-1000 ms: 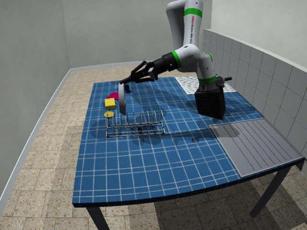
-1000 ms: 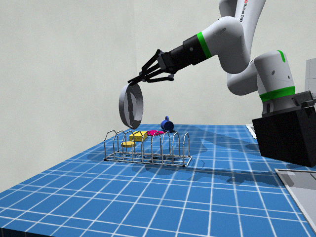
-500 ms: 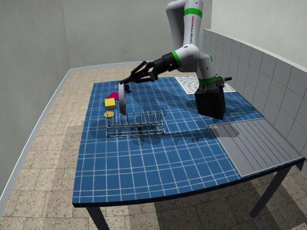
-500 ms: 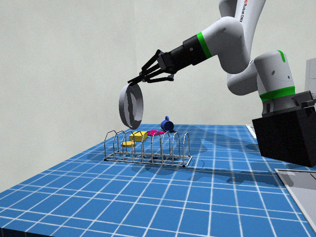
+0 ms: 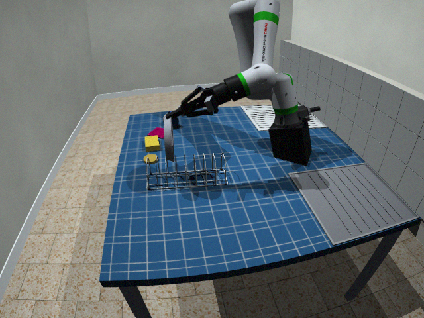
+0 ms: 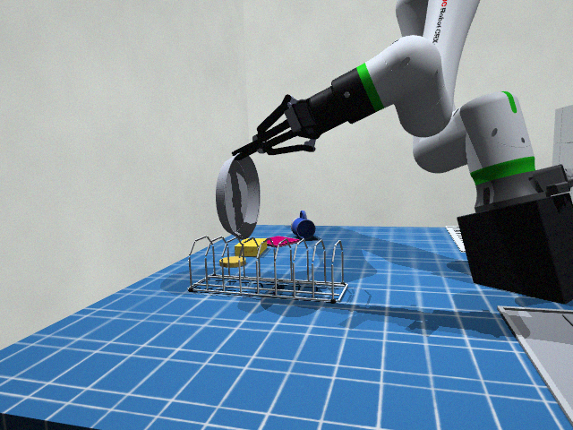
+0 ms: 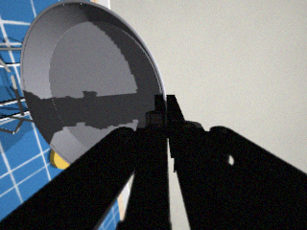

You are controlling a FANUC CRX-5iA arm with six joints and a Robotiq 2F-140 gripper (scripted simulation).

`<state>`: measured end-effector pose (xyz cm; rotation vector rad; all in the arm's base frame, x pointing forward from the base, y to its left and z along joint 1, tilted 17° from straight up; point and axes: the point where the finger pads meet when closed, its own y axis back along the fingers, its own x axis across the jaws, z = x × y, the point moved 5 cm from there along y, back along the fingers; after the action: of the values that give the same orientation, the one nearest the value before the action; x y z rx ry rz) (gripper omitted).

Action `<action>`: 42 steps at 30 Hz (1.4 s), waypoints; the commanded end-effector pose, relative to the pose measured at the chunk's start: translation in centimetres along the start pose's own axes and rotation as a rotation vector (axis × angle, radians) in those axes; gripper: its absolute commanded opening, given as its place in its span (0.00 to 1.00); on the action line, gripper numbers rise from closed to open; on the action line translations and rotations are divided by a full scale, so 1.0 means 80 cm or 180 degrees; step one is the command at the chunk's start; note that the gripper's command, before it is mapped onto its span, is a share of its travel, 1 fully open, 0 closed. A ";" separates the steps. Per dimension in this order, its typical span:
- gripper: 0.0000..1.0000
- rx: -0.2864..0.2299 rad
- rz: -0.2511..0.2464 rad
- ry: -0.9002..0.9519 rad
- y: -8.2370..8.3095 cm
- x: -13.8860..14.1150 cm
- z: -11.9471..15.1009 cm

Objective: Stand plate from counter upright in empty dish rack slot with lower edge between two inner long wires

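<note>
The grey plate [image 5: 168,138] [image 6: 252,199] [image 7: 91,57] hangs on edge, close to upright, from the gripper [image 5: 168,115] [image 6: 236,153] [image 7: 166,107], which is shut on its upper rim. In the exterior view its lower edge is at about the height of the wire tops of the dish rack [image 5: 186,187] [image 6: 251,294], towards the rack's left end. Whether that edge is in front of, behind or between the wires I cannot tell. The rack stands flat on the counter and holds no plate. In the wrist view the plate's hollow face shows, with the rack's wires [image 7: 16,104] at the left edge.
A yellow sponge [image 5: 152,142] [image 6: 251,247], a round yellow disc [image 5: 150,158] [image 6: 233,262], a magenta cloth [image 5: 156,132] [image 6: 282,241] and a blue mug [image 5: 175,122] [image 6: 303,227] lie behind or beside the rack. A grey drainboard [image 5: 352,201] [image 6: 546,333] lies at the right.
</note>
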<state>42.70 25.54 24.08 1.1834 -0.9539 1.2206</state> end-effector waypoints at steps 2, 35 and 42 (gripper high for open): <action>0.10 0.0001 0.0004 -0.0002 -0.003 -0.005 0.000; 0.10 0.0001 0.0004 -0.0002 -0.010 -0.024 0.000; 0.10 0.0001 0.0004 -0.0001 -0.013 -0.031 0.000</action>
<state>43.35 25.18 21.67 1.1832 -0.9539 1.2206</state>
